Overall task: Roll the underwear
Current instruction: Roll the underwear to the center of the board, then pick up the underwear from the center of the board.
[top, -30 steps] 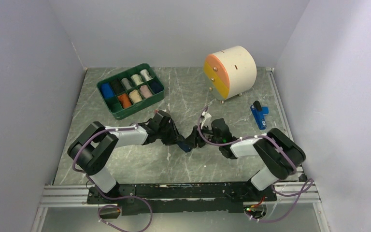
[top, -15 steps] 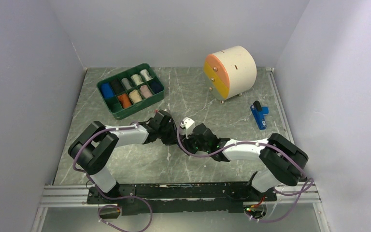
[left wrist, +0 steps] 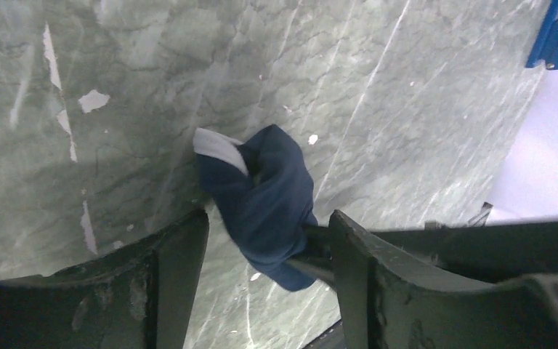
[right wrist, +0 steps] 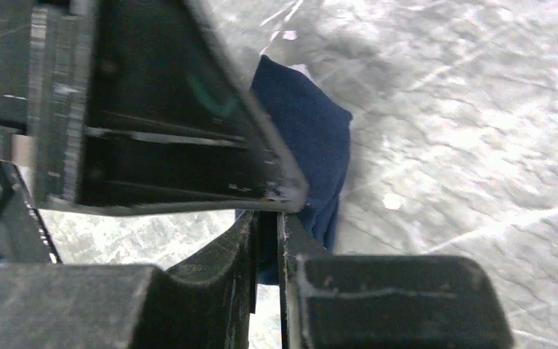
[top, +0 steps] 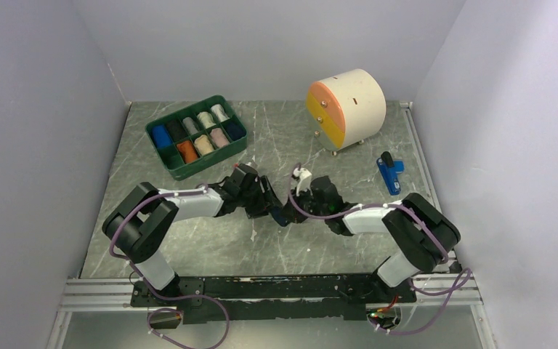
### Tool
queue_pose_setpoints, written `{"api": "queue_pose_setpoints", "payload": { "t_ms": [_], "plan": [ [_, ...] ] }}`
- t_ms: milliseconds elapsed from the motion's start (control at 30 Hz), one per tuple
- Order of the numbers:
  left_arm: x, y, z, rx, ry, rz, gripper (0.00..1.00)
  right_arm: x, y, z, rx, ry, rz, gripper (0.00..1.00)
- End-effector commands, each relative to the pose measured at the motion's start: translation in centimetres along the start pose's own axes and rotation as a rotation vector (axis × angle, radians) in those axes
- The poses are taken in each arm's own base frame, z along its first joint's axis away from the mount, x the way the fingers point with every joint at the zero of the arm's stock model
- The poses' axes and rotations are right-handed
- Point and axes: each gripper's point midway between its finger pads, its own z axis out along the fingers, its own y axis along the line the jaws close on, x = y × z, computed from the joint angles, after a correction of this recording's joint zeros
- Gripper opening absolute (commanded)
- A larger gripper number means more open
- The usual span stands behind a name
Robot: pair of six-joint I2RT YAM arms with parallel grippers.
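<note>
While L end effector (left wrist: 265, 227) stands w/ fingers apart, navy underwear (left wrist: 265, 193), bunched and white-edged at one end, sits btwn them on worktop (left wrist: 378, 109). R end effector (right wrist: 267, 218), fingers almost together, pinches bunch's lower edge. Both arms meet approx. mid-worktop.
</note>
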Motion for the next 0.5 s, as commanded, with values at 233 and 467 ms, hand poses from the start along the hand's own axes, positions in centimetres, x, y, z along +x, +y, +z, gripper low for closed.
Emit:
{"api": "queue_pose_setpoints", "payload": {
  "t_ms": [233,467],
  "plan": [
    [1.4,0.5,1.3,0.020,0.043,-0.020,0.70,2.2,-2.1,-1.8,-0.152,-0.007,0.323,0.13],
    [1.9,0.9,2.6,-0.008,0.062,-0.039,0.69,2.5,-2.9,-1.8,-0.129,-0.005,0.340,0.14]
  ]
}}
